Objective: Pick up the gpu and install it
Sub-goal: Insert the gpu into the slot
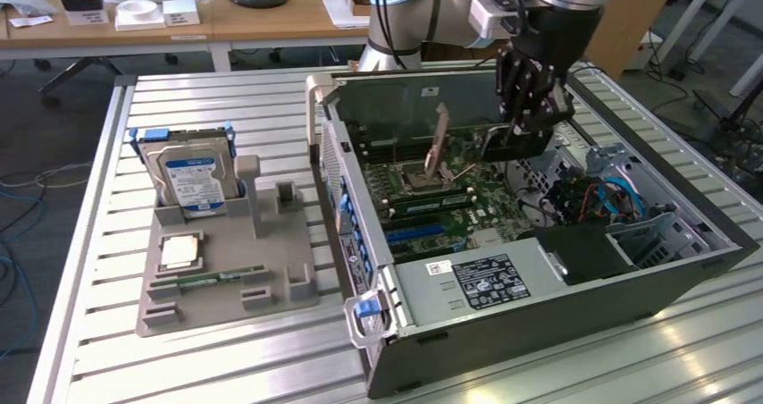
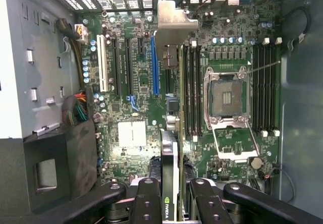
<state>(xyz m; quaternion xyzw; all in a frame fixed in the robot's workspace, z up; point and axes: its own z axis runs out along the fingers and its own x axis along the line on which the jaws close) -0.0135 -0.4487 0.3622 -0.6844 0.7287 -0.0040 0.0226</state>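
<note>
My gripper (image 1: 526,129) hangs inside the open computer case (image 1: 394,350), above the motherboard (image 1: 459,198). In the wrist view the gpu (image 2: 170,153) runs edge-on between the two black fingers (image 2: 148,200). Its green board and black cooler face show near the gripper, and its silver end bracket (image 2: 173,23) points towards the case's slotted rear wall. My gripper (image 2: 174,204) is shut on the gpu. The card is held above the board, beside the blue expansion slot (image 2: 155,65) and the memory slots (image 2: 191,90). I cannot tell how far above the slot it is.
An open CPU socket (image 2: 229,98) lies beside the card. On the slatted table, a grey holder (image 1: 227,274) carries a silver hard drive (image 1: 191,176), a CPU chip (image 1: 179,250) and a RAM stick (image 1: 209,279). The power supply (image 1: 477,283) and drive cage (image 1: 649,234) fill the case's near end.
</note>
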